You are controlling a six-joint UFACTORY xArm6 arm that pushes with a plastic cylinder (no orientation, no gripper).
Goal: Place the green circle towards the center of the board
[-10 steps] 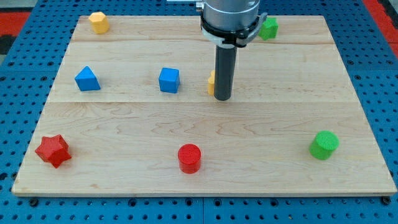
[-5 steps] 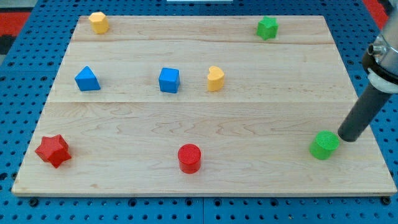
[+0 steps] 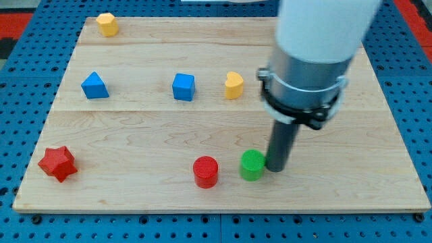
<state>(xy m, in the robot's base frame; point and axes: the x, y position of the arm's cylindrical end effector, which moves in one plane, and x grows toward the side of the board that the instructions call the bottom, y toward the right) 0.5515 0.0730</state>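
- Pale wooden board (image 3: 135,135) lies on a blue perforated base (image 3: 20,81).
- Green circle, a short green cylinder block (image 3: 252,165), stands near the view's bottom edge of the board, slightly right of the board's mid-line and below its centre.
- My tip (image 3: 277,168), the lower end of the straight dark rod, sits against the green circle's right side, touching or all but touching; the exact contact cannot be told.
- The arm carries no gripper; there are no jaws to report, and nothing is held.
- Red cylinder block (image 3: 206,171) stands just left of the green circle, apart from it.
- Red star-shaped block (image 3: 57,163) lies at the view's bottom left.
- Blue triangular block (image 3: 94,86), blue cube (image 3: 183,87) and yellow heart-shaped block (image 3: 233,86) form a row across the middle.
- Yellow block (image 3: 106,24), of unclear shape, sits at the top left.
- The arm's grey and white body (image 3: 317,47) hides the board's upper right.
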